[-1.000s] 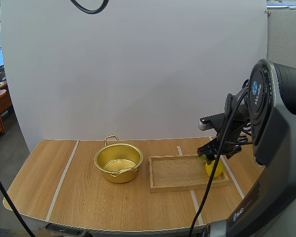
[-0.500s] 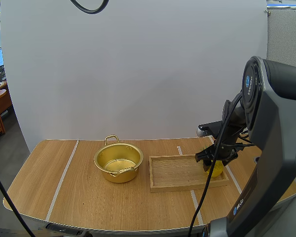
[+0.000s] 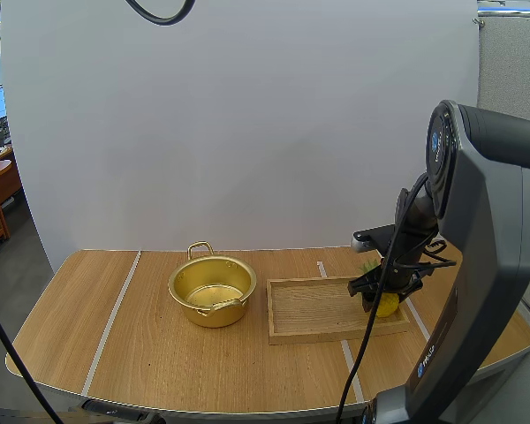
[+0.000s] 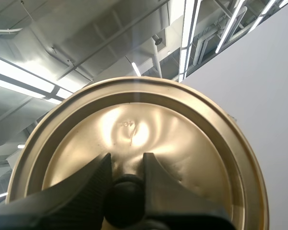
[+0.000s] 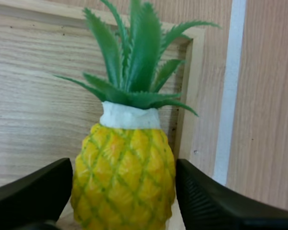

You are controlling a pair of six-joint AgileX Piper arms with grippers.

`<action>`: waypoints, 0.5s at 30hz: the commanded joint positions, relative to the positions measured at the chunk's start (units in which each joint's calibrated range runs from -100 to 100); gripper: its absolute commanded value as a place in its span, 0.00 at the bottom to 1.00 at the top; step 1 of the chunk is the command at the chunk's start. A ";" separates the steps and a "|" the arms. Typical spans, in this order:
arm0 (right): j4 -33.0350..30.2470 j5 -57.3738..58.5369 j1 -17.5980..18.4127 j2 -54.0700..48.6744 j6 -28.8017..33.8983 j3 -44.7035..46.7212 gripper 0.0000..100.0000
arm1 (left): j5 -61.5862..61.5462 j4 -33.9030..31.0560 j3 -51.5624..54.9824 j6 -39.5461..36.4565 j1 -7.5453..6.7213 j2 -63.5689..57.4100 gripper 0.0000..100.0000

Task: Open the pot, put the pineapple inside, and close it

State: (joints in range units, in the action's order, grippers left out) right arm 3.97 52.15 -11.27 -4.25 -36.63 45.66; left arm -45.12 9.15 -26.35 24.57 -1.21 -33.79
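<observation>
A yellow toy pineapple (image 3: pixel 386 306) with green leaves rests at the right end of the wooden tray (image 3: pixel 314 309). My right gripper (image 3: pixel 382 295) is down over it. In the right wrist view the pineapple (image 5: pixel 125 177) sits between the parted fingers of that gripper (image 5: pixel 124 164), one finger (image 5: pixel 38 191) close on each side. The gold pot (image 3: pixel 214 316) stands uncovered left of the tray, nothing inside it. My left gripper (image 4: pixel 127 159) is shut on the black knob (image 4: pixel 127 203) of the gold lid (image 4: pixel 149 124), which it holds up in the air.
White tape lines (image 3: pixel 115 314) run front to back across the wooden table (image 3: pixel 159 362). The bulky right arm (image 3: pixel 486 265) rises over the table's right end. One tape line (image 5: pixel 228 96) runs just beyond the tray's edge beside the pineapple.
My right gripper has come down and slightly left over the pineapple, until its fingers flank the fruit. The pot and the tray have stayed put.
</observation>
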 commanded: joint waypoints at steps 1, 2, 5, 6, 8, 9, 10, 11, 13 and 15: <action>0.34 -1.26 -0.28 0.36 -0.47 -0.52 1.00 | 1.99 -0.45 -0.43 -0.49 0.01 -0.44 0.00; 0.34 -1.45 -0.28 0.40 -0.47 -0.52 1.00 | 1.99 -0.45 -0.43 -0.49 0.01 -0.44 0.00; 0.34 -2.07 -0.28 0.40 -0.27 -0.52 1.00 | 1.99 -0.45 -0.43 -0.49 0.01 -0.44 0.00; 0.34 -2.32 -0.28 0.40 -0.06 -0.52 1.00 | 1.99 -0.45 -0.43 -0.49 0.01 -0.44 0.00; 0.34 -2.85 -0.28 0.40 0.15 -0.52 1.00 | 1.99 -0.45 -0.43 -0.49 0.01 -0.44 0.00; 0.34 -2.86 -0.28 0.40 0.15 -0.52 1.00 | 1.99 -0.45 -0.43 -0.49 0.01 -0.44 0.00; 0.34 -2.86 -0.28 0.40 0.15 -0.52 0.91 | 1.99 -0.45 -0.43 -0.49 0.01 -0.44 0.00; 0.34 -2.51 -0.28 0.40 0.15 -0.52 0.72 | 1.99 -0.45 -0.43 -0.49 0.01 -0.44 0.00; 0.63 -1.96 -0.28 0.40 0.15 -0.52 0.33 | 1.99 -0.45 -0.43 -0.49 0.01 -0.44 0.00; 0.93 -1.79 -0.28 0.40 0.15 -0.52 0.00 | 1.99 -0.45 -0.43 -0.49 0.01 -0.44 0.00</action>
State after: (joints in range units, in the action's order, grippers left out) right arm 4.09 50.25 -11.27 -3.86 -36.63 45.30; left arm -45.12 9.15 -26.35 24.57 -1.21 -33.79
